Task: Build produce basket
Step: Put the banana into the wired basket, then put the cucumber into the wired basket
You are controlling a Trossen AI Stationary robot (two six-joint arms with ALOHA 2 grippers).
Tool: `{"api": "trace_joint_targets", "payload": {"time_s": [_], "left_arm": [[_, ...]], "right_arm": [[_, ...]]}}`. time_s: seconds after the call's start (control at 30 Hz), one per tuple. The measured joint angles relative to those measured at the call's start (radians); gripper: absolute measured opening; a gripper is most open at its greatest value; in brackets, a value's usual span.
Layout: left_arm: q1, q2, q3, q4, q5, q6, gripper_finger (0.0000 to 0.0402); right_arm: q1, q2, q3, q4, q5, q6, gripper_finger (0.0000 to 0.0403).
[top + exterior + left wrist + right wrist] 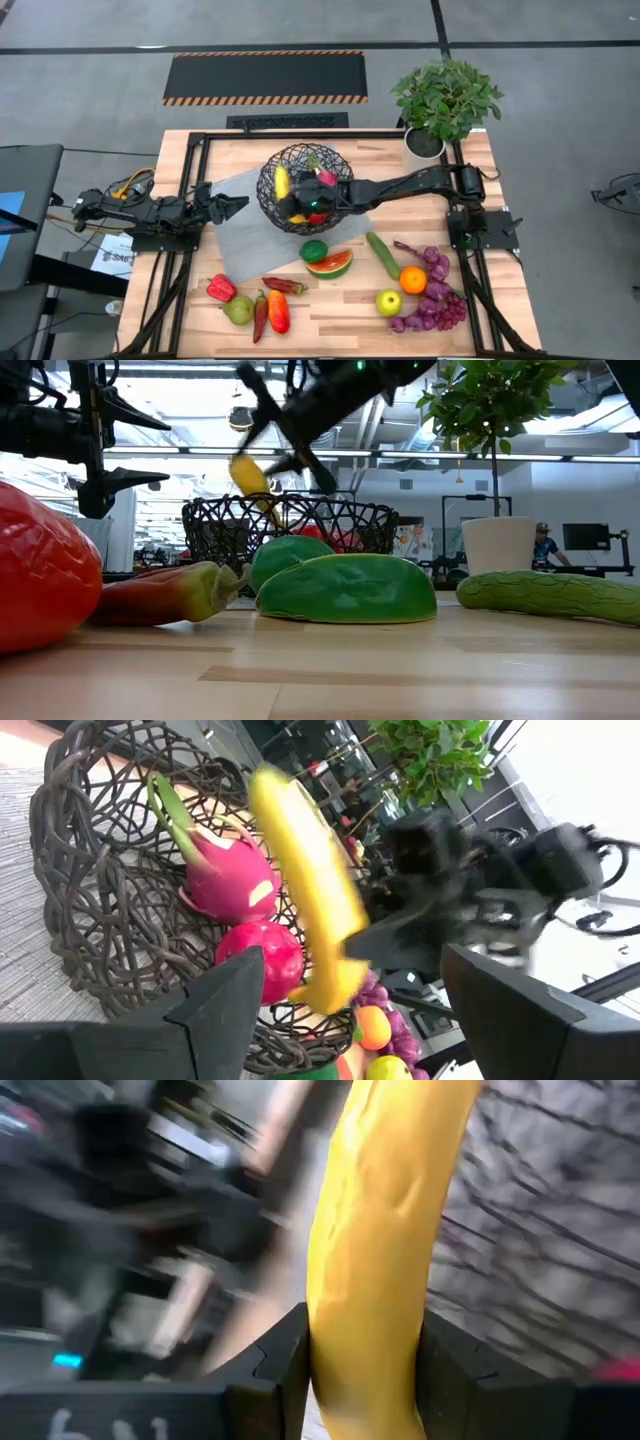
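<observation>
The black wire basket stands on a grey mat mid-table and holds a pink dragon fruit and a red apple. My right gripper reaches in over the basket from the table's right and is shut on a yellow banana. In the low view the banana sits tilted, mostly above the basket rim. My left gripper waits open just left of the basket, touching nothing. More produce lies on the table's near part. My right gripper pinches the banana across its width between the two fingers, one on each side. In the left wrist view the hold sits near the banana's one end. The banana is lifted clear and juts out past the fingers, tilted over the basket.
Near the table's front edge lie a lime, watermelon slice, cucumber, orange, green apple, purple grapes, red peppers and a pear. A potted plant stands at the far right corner.
</observation>
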Motion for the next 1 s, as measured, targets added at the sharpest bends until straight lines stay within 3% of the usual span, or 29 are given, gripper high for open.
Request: {"api": "trace_joint_targets", "payload": {"time_s": [0.57,0.8,1.0], "left_arm": [[0.000,0.000,0.000,0.000,0.000,0.001,0.0289],[0.000,0.000,0.000,0.000,0.005,0.001,0.0289],[0.000,0.000,0.000,0.000,0.007,0.001,0.0289]], "right_arm": [[-0.023,0.027,0.003,-0.019,-0.011,-0.029,0.0253],[-0.052,-0.059,0.003,-0.024,-0.194,-0.128,0.0260],[0.038,-0.174,0.004,-0.158,-0.274,-0.297,0.0260]]}}
